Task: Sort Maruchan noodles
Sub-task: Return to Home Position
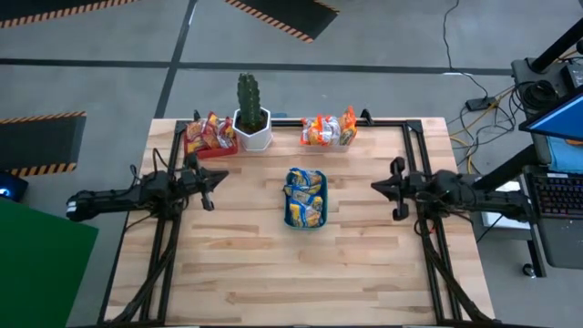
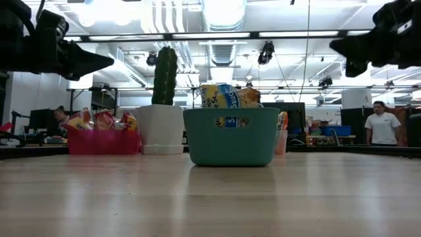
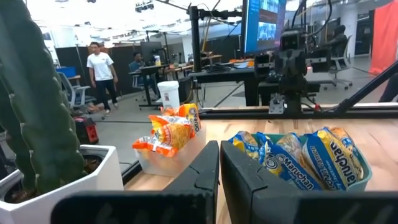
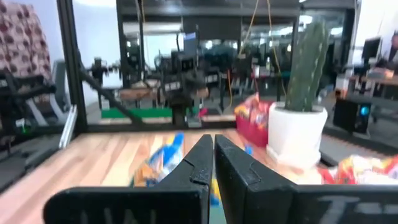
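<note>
I've got both arms raised off the bench (image 1: 273,273), pointing at each other across the middle. Left claw (image 1: 217,180) reads pinched closed with nothing in it; right claw (image 1: 379,187) same, fingers together, empty. Blue-yellow Maruchan packs (image 1: 305,197) sit piled in the green bin (image 2: 229,138) mid-bench, between the two claws and apart from both. Orange packs (image 1: 324,130) are in the clear tray (image 3: 155,163) at the far edge, red packs (image 1: 209,133) in the pink tray (image 2: 102,142) also at the far edge, cactus (image 1: 248,94) standing between those two trays
</note>
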You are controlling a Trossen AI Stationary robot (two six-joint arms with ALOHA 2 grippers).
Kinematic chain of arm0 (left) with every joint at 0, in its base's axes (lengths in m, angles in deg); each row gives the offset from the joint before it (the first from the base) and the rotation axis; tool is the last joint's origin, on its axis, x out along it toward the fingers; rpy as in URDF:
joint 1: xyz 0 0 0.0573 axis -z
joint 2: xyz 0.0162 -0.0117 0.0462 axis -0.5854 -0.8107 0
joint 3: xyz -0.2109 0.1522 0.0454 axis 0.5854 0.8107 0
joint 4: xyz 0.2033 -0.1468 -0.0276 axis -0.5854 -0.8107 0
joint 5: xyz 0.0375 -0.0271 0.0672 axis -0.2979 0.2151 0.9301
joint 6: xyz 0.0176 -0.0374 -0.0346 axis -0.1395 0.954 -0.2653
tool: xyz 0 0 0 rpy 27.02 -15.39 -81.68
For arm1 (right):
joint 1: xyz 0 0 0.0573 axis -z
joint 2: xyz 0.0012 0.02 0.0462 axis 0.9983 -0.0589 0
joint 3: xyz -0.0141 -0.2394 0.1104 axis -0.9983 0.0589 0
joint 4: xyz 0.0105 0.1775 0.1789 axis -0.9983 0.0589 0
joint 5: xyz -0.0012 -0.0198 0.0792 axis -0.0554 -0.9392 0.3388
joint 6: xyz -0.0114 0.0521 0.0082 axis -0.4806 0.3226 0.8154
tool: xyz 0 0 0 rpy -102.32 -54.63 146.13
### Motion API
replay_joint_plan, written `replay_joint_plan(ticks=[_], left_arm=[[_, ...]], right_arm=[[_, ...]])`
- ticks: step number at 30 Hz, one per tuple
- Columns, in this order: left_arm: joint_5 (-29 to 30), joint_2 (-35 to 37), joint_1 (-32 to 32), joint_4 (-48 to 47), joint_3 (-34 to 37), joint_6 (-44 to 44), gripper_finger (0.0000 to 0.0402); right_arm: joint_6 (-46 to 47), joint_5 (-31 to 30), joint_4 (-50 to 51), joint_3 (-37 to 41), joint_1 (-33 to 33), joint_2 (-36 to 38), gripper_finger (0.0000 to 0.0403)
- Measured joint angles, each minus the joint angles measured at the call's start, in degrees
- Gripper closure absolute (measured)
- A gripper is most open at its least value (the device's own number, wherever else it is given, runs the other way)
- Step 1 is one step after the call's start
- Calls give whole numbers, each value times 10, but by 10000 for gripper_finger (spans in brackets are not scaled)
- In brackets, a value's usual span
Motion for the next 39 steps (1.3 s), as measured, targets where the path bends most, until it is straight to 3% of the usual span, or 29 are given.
replay_joint_plan(ticks=[11,39], left_arm=[[-1,-4,0,1,0,0,402],[-1,-5,0,1,0,0,402]], right_arm=[[0,0,55,0,0,-4,394],[0,0,54,0,0,-3,394]])
